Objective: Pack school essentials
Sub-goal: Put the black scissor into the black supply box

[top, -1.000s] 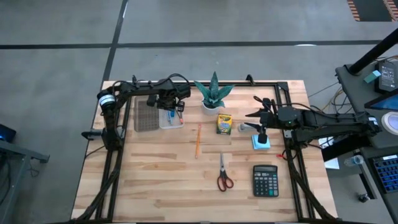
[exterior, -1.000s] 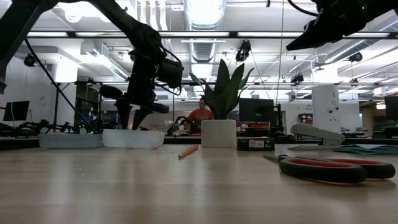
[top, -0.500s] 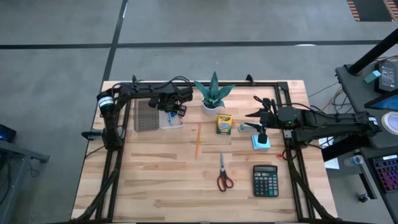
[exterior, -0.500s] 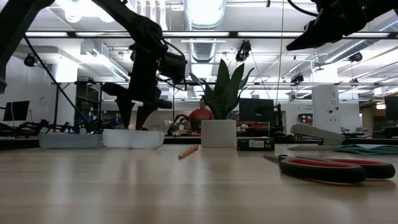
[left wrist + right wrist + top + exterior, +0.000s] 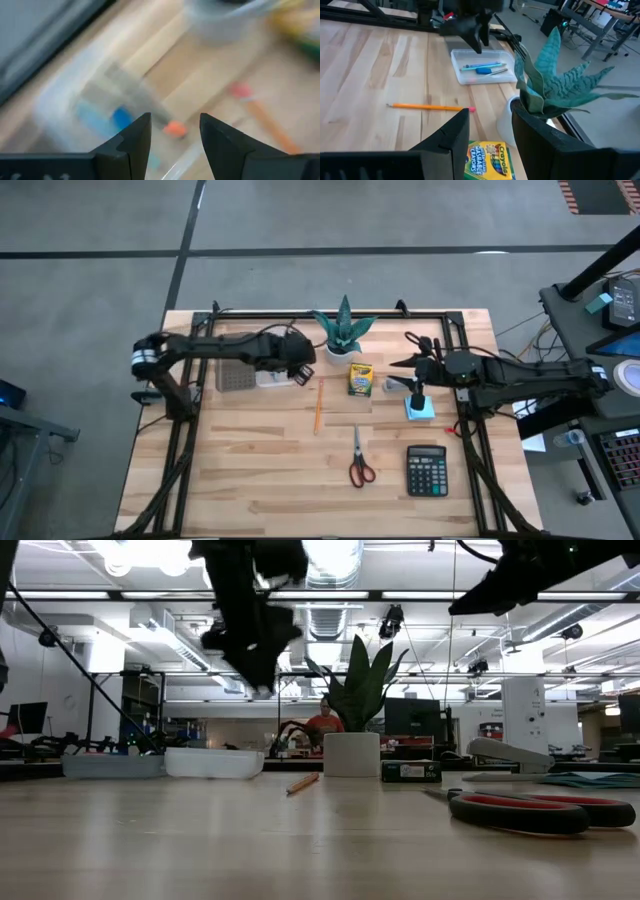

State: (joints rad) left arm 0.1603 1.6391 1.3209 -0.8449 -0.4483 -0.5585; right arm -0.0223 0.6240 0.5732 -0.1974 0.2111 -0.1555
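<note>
A clear tray (image 5: 266, 378) at the far left holds blue pens (image 5: 482, 67). My left gripper (image 5: 300, 368) hangs open above the tray's right end, nothing between its fingers (image 5: 132, 142). An orange pencil (image 5: 318, 405), a yellow-green crayon box (image 5: 360, 379), red-handled scissors (image 5: 360, 460) and a light-blue sticky-note pad (image 5: 421, 410) lie flat on the wood. My right gripper (image 5: 490, 117) waits open and raised at the far right, pointing toward the crayon box (image 5: 487, 160).
A green spiky plant in a white pot (image 5: 343, 335) stands at the far middle. A grey mesh lid (image 5: 232, 370) lies left of the tray, a calculator (image 5: 427, 470) at the near right, and a stapler (image 5: 510, 752) by the pad.
My left gripper has risen from low over the tray and swung toward the table's right and near side, turning about as it went. It now hangs high over the tray's right end. The right arm has kept still.
</note>
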